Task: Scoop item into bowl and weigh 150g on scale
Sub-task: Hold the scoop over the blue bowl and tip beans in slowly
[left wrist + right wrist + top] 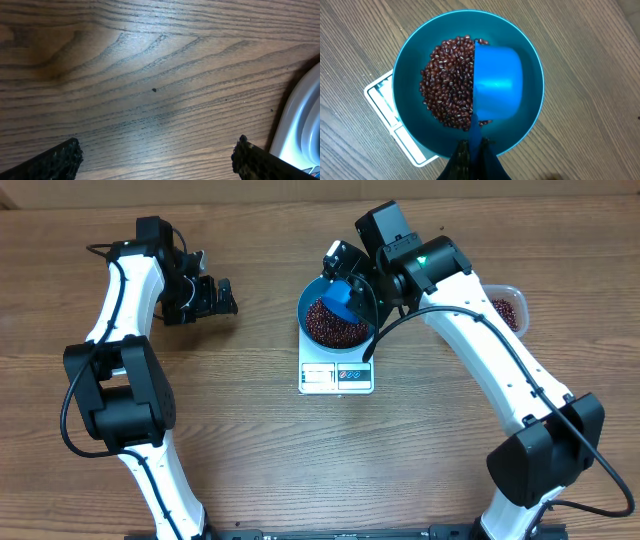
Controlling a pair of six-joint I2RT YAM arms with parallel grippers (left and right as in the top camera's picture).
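Note:
The blue bowl [310, 305] [530, 65] stands on the white scale [336, 377] [382, 97] and holds a heap of dark red-brown beans [330, 326] [447, 82]. My right gripper [475, 145] [352, 280] is shut on the handle of a small blue scoop [497, 82] [343, 302], which is tipped on its side over the bowl, mouth toward the beans. My left gripper [215, 297] [157, 155] hangs open over bare wood, well left of the bowl, with nothing between its fingers [60, 160].
A clear plastic tub [508, 308] with more beans sits at the right, partly hidden behind my right arm. A white rounded edge [300, 130] shows at the right of the left wrist view. Several dark specks lie on the wood.

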